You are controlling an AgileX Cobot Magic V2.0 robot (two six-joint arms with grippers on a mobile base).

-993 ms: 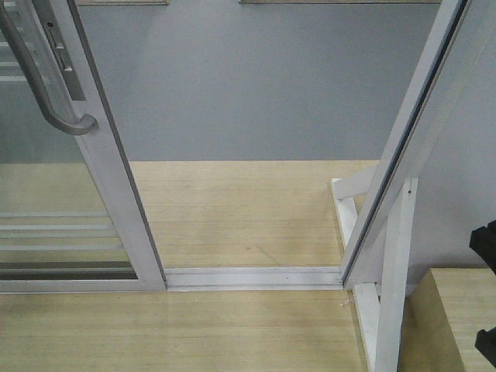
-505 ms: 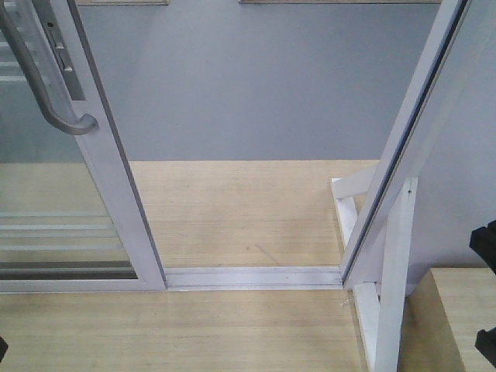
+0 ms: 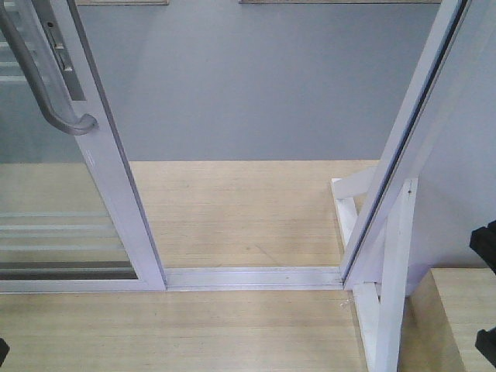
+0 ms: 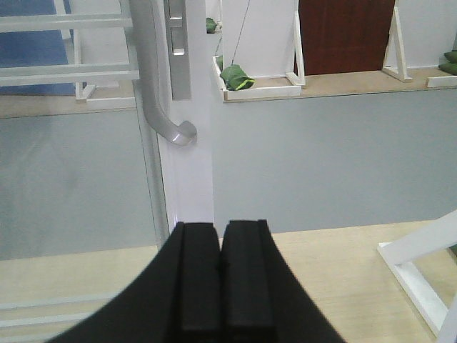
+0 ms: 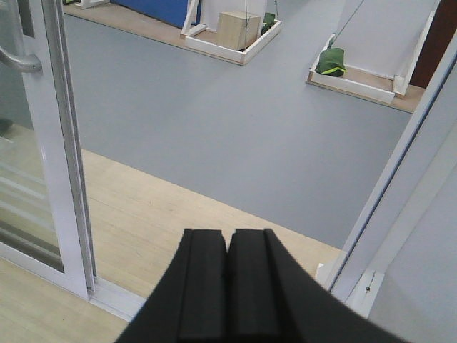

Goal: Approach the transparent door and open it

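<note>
Almost nothing has shifted since the earlier front views: the door [image 3: 116, 178] sits in the same place at the left, and only a dark sliver now shows at the bottom-left corner, as it did half a second back.

The door is a tall clear-glass panel in a smooth white frame, its long axis upright, though my front camera's downward angle makes it lean across the picture. Thin paired white bars [image 3: 54, 231] run level across the glass. Its handle [image 3: 46, 85] is a curved silver-grey bar with a matte metal sheen, running down the frame and hooking back to it at the lower end. A pale metal track [image 3: 252, 277] lies along the wood-grain floor [image 3: 232, 209], flat and straight, between the door's edge and the white jamb [image 3: 403, 139] on the right; the gap between them stands open. Beyond is a plain grey floor [image 3: 248, 85].

My left hand [image 4: 220, 275] is clenched, its two black rubbery pads pressed flat together. It sits low and near the door's frame edge, with the handle [image 4: 161, 86] above and slightly left, apart from it. My right hand [image 5: 228, 286] is clenched too, pads meeting, holding nothing; the door [image 5: 57, 157] stands well off to its left.
</note>
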